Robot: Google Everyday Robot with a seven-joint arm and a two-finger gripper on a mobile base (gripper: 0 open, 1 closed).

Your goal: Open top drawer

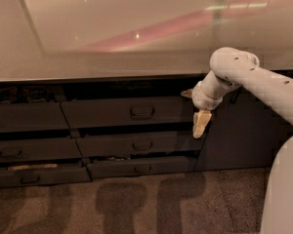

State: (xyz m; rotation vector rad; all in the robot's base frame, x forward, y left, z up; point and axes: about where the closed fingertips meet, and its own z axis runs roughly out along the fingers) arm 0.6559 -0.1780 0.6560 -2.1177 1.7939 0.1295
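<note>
The top drawer is the wide dark front under the counter edge, with a small black loop handle at its centre. A dark gap shows above the front. My gripper hangs pointing down at the drawer's right end, to the right of the handle and apart from it. Its pale beige tip reaches down to the level of the drawer below. The white arm comes in from the right.
A pale glossy countertop overhangs the drawers. Two narrower dark drawers sit below and step outward; more drawers stand at the left. A plain dark cabinet door is on the right. Brown carpet lies in front.
</note>
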